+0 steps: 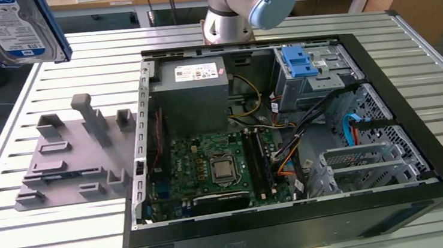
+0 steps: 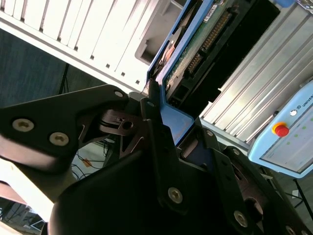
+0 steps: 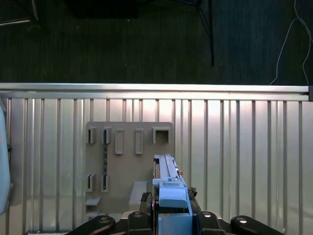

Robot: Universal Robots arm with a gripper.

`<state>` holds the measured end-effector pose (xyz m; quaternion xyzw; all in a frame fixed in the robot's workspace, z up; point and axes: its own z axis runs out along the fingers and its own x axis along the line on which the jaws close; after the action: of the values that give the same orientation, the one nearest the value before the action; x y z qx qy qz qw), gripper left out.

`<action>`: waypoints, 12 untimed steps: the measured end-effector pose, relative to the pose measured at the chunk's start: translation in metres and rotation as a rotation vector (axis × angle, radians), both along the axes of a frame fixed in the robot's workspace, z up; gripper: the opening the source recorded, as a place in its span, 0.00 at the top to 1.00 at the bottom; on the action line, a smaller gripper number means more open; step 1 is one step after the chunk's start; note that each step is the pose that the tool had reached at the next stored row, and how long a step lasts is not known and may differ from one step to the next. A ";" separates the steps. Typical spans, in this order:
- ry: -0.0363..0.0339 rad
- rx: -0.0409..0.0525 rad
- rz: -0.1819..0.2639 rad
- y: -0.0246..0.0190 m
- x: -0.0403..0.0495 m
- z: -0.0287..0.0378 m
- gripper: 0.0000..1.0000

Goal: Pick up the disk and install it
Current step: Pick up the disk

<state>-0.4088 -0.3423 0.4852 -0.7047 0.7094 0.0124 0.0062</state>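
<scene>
At the exterior view's far left the disk [image 1: 16,27] hangs high above the counter [image 1: 70,233]. The picture's edge cuts off its upper part and whatever carries it, leaving only the white-and-blue label and a strip of blue bracket plain to see. In the second wrist view the disk [image 2: 195,49] turns its green circuit-board side to the camera, and its near end is hidden behind the black fingers [image 2: 154,127]. In the first wrist view the disk [image 3: 168,176] stands edge-on, so neither face can be made out.

The gripper [image 2: 178,125] is clenched on the disk's blue bracket, with a finger pressed to each side and parted no wider than the bracket itself. The first wrist view shows the gripper [image 3: 171,208] in the same grasp.

Directly below the gripper a grey holder plate [image 3: 129,147] with upright slots lies on the slatted counter, and the disk hangs clear above it. To the exterior view's right of the plate, well apart from the gripper, sits the open computer case [image 1: 286,130]. Inside it are the grey power-supply box [image 1: 195,96], the green motherboard [image 1: 217,166] and, farthest from the gripper, the silver drive cage with its blue latch [image 1: 305,68]. A control pendant [image 2: 288,142] with a red button lies at the counter's edge in the second wrist view.
</scene>
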 end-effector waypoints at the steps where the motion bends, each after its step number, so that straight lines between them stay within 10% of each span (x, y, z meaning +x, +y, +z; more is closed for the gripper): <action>1: -0.0001 0.0000 0.000 0.0000 0.0004 0.0000 0.64; 12: -0.0002 0.0001 0.000 0.0000 0.0051 -0.0001 0.64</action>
<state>-0.4037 -0.3423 0.4851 -0.7046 0.7094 0.0123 0.0063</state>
